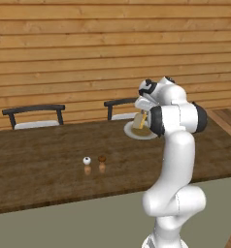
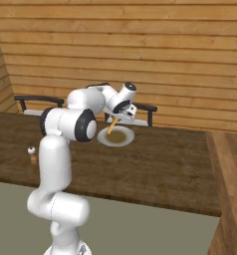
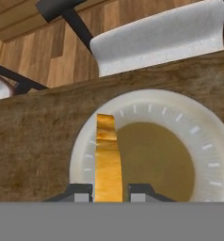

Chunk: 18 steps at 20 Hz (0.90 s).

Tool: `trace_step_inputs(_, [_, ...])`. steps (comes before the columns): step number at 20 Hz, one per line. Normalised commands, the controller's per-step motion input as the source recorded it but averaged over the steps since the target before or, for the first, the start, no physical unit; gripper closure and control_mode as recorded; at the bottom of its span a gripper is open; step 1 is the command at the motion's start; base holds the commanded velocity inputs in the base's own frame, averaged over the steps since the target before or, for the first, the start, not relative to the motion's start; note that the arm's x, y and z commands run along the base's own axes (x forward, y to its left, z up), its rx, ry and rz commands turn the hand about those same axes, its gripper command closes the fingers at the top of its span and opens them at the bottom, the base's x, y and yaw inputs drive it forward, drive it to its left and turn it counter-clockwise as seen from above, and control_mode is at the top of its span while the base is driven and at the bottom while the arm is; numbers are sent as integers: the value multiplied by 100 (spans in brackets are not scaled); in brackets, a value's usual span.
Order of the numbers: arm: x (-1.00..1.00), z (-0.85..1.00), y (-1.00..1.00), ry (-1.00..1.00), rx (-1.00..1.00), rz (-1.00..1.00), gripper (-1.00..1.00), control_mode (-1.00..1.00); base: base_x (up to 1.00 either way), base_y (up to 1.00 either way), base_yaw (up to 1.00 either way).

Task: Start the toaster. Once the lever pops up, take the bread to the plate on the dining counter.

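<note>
My gripper [image 3: 110, 192] is shut on the bread [image 3: 108, 160], a tan-yellow slice held edge-on between the two fingertips. The slice hangs just above the plate [image 3: 198, 141], a round white plate with a brownish centre, over its left half. In the right base view the bread [image 2: 111, 127] tilts down from the hand toward the plate [image 2: 125, 141] on the dining counter [image 2: 165, 164]. In the left base view the arm hides part of the plate [image 1: 132, 131], and the bread [image 1: 139, 121] shows below the hand. The toaster is out of view.
Two small shakers, one white [image 1: 87, 161] and one brown [image 1: 102, 160], stand on the dining counter to the left of the arm. Dark chairs with pale seats [image 1: 35, 116] [image 3: 156, 37] line the far side. A wooden plank wall stands behind.
</note>
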Motion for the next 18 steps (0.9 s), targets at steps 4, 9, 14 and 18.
trace_step_inputs(4, [-1, -31, 0, 0, 1, 0, 100, -100, 0, 0, 0])
trace_step_inputs(9, [0, -14, 0, 0, 0, 0, -100, -100, 0, 0, 0])
trace_step_inputs(14, [-10, 0, -5, -2, 0, 0, -100, -100, 0, 0, 0])
trace_step_inputs(18, [-60, 0, -42, 0, 0, -9, -100, -100, 0, 0, 0])
